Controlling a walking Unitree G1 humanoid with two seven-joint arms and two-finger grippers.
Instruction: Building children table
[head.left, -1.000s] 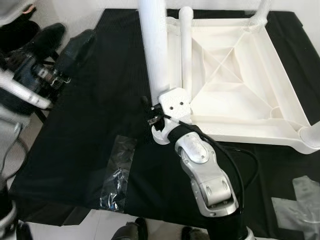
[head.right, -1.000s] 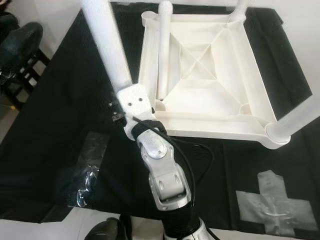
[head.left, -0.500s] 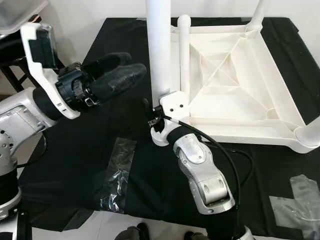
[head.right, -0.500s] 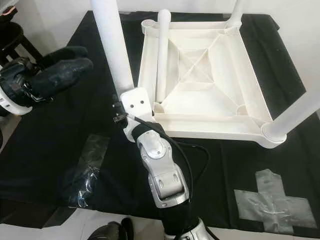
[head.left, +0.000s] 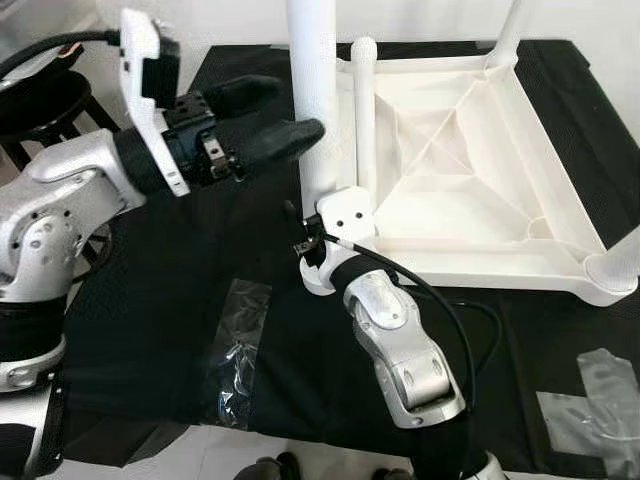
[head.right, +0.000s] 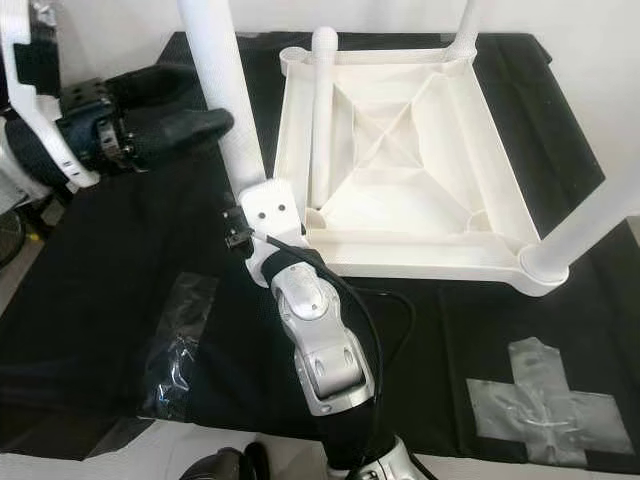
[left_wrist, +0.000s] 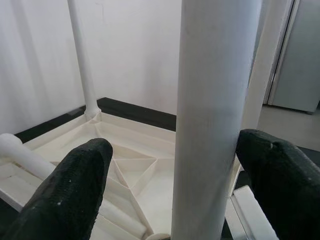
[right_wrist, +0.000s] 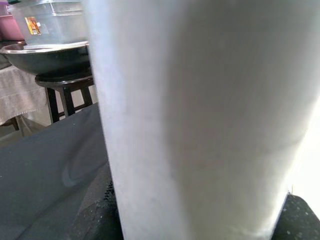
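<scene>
An upturned white plastic children's tabletop (head.left: 470, 170) lies on a black cloth (head.left: 180, 290), two legs seated, a third lying loose in it. The right gripper (head.left: 318, 215) clamps a fourth white tube leg (head.left: 313, 90) upright at its near-left corner; the left gripper (head.left: 275, 118) straddles it, fingers wide. No writing is legible.

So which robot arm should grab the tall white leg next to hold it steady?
The left, probably. The left gripper already has its open fingers on either side of the tall white leg, ready to close. The right gripper sits at the leg's base beside the upturned tabletop.
</scene>
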